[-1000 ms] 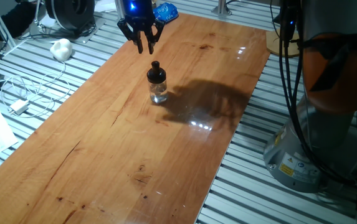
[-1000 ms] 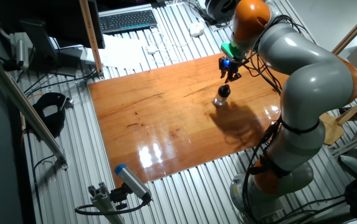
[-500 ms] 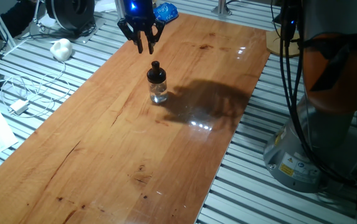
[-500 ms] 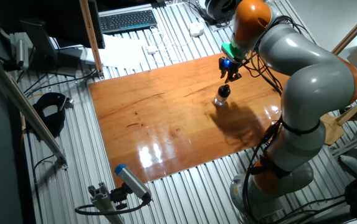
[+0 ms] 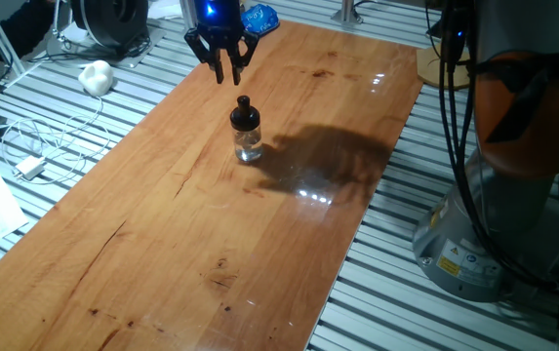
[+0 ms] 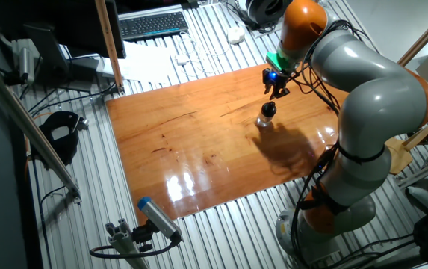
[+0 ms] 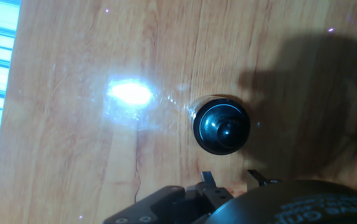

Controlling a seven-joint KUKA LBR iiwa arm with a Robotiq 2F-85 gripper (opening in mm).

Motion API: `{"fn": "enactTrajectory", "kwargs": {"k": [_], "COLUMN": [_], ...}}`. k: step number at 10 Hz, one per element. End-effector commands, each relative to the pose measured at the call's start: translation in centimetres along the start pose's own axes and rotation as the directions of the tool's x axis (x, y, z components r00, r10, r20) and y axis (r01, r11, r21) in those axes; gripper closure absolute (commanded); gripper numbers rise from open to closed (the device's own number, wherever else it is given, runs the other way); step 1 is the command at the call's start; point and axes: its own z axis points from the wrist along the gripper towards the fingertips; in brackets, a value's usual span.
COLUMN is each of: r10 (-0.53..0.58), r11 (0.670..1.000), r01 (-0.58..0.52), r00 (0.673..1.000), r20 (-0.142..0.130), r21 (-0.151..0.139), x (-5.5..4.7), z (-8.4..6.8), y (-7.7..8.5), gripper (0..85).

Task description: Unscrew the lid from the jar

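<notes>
The small clear glass jar (image 5: 249,146) stands upright on the wooden table (image 5: 181,224), with the black lid (image 5: 244,114) and its narrow knob on top. My gripper (image 5: 227,76) hangs above and a little behind the jar, apart from it, with its fingers slightly spread and empty. In the other fixed view the gripper (image 6: 277,93) sits just above the lid (image 6: 270,109) on the jar (image 6: 264,120). In the hand view I look straight down on the lid (image 7: 222,127); the gripper (image 7: 230,178) shows its two fingertips at the bottom edge, offset from the lid.
A white lump (image 5: 96,76) and cables (image 5: 35,146) lie on the slatted bench to the left. A blue object (image 5: 258,18) lies at the table's far end. A round wooden piece (image 5: 435,68) and the robot base (image 5: 474,244) stand at the right. A keyboard (image 6: 152,25) lies beyond the table.
</notes>
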Motion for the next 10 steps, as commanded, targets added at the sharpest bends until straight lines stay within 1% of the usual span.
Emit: {"fn": "enactTrajectory", "kwargs": {"k": [1,2,3,4,5,7,10], "r10": [0.005,0.024,0.042,0.053,0.061,0.061,0.066], "r11": [1.0,1.0,0.999,0.998,0.998,0.998,0.998], "r01": [-0.005,-0.024,-0.043,-0.054,-0.062,-0.061,-0.067], "r00": [1.0,0.999,0.998,0.997,0.996,0.997,0.995], "r20": [0.003,0.027,0.045,0.049,0.061,0.056,0.07], "r21": [-0.004,0.001,0.005,0.012,0.018,0.008,0.015], "x": [-0.02,-0.02,-0.02,-0.02,-0.02,-0.02,-0.02], "z": [0.0,0.0,0.0,0.0,0.0,0.0,0.0], "y": [0.0,0.0,0.0,0.0,0.0,0.0,0.0], "gripper": [51.0,51.0,51.0,51.0,51.0,51.0,51.0]}}
